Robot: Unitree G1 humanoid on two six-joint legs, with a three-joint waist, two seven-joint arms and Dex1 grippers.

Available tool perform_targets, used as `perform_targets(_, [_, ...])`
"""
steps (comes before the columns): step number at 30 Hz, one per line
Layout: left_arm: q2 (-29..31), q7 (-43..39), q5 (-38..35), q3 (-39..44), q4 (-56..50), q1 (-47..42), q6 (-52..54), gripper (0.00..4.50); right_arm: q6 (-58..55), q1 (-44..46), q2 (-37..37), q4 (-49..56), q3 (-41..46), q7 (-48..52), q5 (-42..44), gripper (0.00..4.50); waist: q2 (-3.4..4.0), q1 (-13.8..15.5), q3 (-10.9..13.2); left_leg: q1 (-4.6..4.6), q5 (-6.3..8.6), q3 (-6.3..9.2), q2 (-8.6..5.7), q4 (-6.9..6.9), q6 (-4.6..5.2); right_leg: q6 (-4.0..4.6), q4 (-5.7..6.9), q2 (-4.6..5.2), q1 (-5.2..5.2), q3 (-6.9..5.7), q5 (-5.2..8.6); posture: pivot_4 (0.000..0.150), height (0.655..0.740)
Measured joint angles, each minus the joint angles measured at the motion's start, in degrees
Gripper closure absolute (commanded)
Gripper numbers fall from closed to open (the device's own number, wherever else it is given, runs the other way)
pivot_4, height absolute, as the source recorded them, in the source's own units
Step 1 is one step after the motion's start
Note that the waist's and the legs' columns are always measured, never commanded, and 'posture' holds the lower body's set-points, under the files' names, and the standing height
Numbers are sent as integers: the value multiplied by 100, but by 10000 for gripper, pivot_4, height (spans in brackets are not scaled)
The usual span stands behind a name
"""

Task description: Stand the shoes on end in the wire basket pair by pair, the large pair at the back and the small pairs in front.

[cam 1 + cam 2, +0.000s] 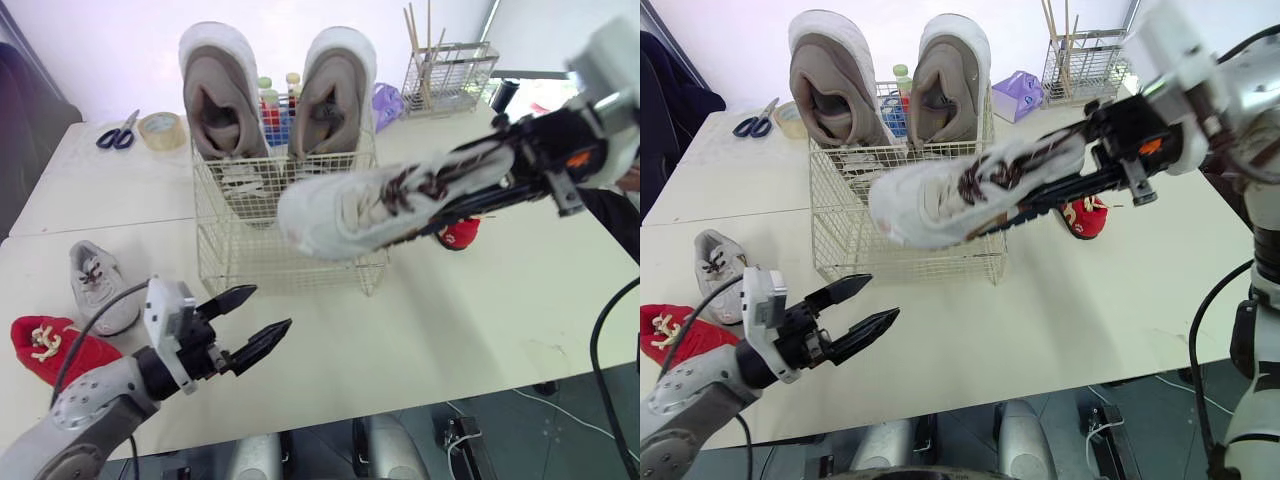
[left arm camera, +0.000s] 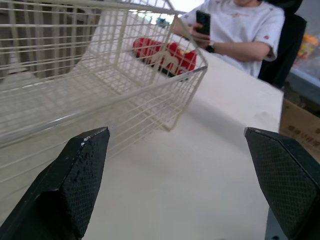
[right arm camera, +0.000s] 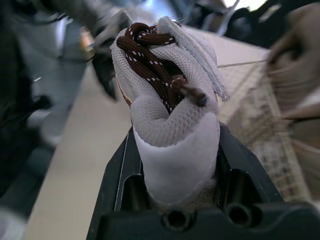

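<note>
Right gripper [image 1: 1070, 180] is clamped on the heel end of a small white shoe [image 1: 370, 205] with brown laces. It holds the shoe out sideways in the air, over the front part of the wire basket [image 1: 240, 250]. The large pair [image 1: 220, 95] is already standing on end at the back, so the front row is what's left.

The grip looks like the weak spot. It only has the heel, and that's soft knit, so the long toe end could sag or twist in the jaws when the wrist rotates to stand it up. The toe could also catch the basket rim on the way down, and those loose laces look like prime candidates for snagging a wire. The basket looks light too, so a bump would probably slide it across the desk [image 1: 450, 320] or knock the big shoes over.

Left gripper [image 1: 262, 312] is wide open with nothing in it, hovering over the desk in front of the basket. Near it are a grey shoe [image 1: 95, 285] and a red shoe [image 1: 55, 345], and the red one sits close to the desk edge. A careless reach from that arm could shove it off. The other red shoe [image 1: 462, 233] lies on the desk to the basket's right, under the right arm.
</note>
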State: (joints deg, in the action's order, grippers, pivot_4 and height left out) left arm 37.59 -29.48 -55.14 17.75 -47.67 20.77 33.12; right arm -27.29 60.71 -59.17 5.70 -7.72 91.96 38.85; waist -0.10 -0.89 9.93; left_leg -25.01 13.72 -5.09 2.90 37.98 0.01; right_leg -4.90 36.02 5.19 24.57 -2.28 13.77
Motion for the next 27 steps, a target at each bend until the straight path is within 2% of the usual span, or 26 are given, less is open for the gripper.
perform_targets(4, [129,45,-709,536,-35,171,38,0,695,340,1,-110,-519,39,74,33806,-1,9,2,-7,0,4,2,-2,-1,0,0,-2,8,-1,0,1500,7400])
perform_targets(9, [888,-55,-2714,1807,-15,1100,444,0,1511,521,-11,-636,-1178,43,-24,33806,-7,-25,11,-11,1,1,3,-3,-2,0,-1,4,38,0,0,1500,7400])
perform_targets(12, [1213,-265,-3599,2685,327,1017,516,0,1856,597,-63,-678,-1639,44,74,33806,7,6,21,-15,0,4,1,-2,-3,1,5,1,45,-3,0,1500,7400])
perform_targets(14, [1495,-332,-3934,3012,556,786,549,0,2138,677,-123,-609,-1969,44,92,33806,11,17,24,-15,0,4,0,-1,-3,1,3,0,44,-5,0,1500,7400])
perform_targets(18, [2206,-455,-4069,2637,732,-260,681,0,2759,1029,-129,-591,-2621,44,94,33806,9,4,29,-18,0,-8,-11,1,-3,1,1,0,43,-1,0,1500,7400])
perform_targets(27, [2311,-776,-3572,800,948,-1935,921,0,3104,1176,-12,-479,-2970,44,251,33806,9,9,31,-31,-7,-20,0,-2,-13,-2,18,-32,42,1,-2,1500,7400])
